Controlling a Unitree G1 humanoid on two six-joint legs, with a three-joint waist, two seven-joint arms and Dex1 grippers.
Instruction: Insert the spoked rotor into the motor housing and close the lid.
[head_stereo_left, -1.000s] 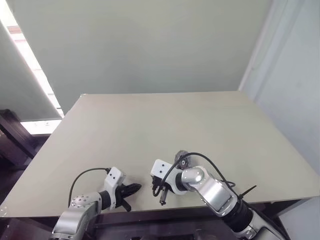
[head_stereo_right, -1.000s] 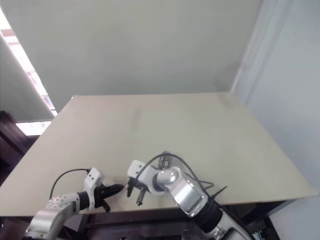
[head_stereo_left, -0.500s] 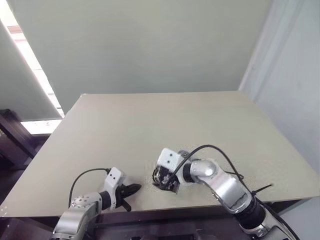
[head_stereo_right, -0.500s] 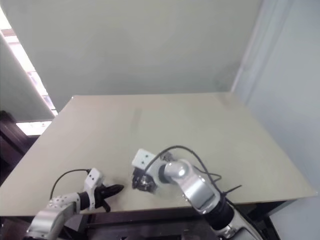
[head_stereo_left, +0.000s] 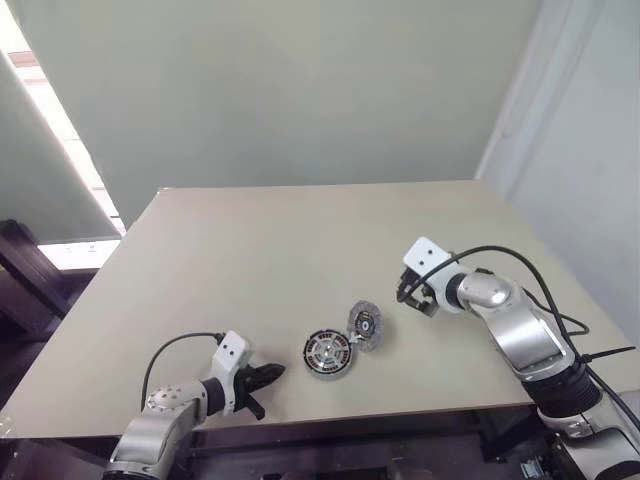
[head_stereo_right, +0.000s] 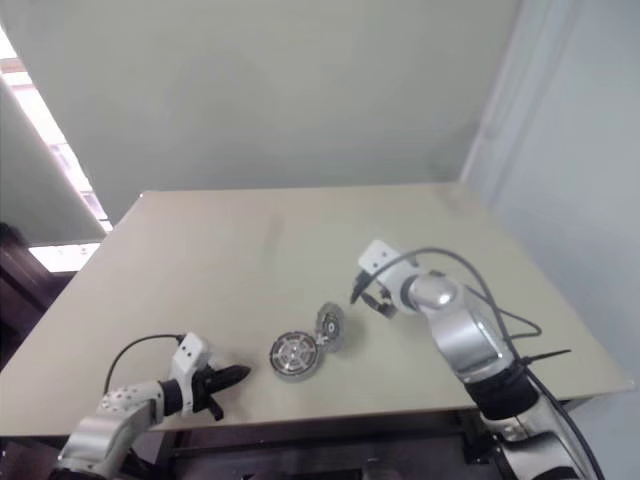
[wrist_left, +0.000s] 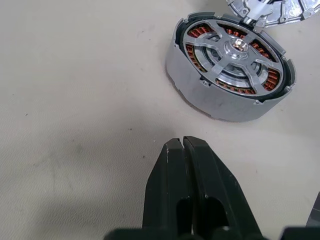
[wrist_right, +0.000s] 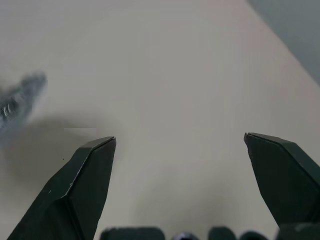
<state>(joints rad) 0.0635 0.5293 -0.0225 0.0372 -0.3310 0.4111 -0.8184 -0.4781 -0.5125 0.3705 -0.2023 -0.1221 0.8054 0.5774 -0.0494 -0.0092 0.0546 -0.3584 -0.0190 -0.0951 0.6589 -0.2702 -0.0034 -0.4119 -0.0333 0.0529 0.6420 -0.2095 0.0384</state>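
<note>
Two grippers sit over the table (head_stereo_left: 300, 240). At the left, my left gripper (head_stereo_left: 268, 375) rests near the front edge, fingers pressed together and empty. Just right of it lies the motor housing (head_stereo_left: 328, 354) with the spoked rotor (wrist_left: 235, 47) seated inside. Beside it, the lid (head_stereo_left: 365, 325) stands tilted. Farther right, my right gripper (head_stereo_left: 410, 298) hovers with fingers spread wide, empty.
</note>
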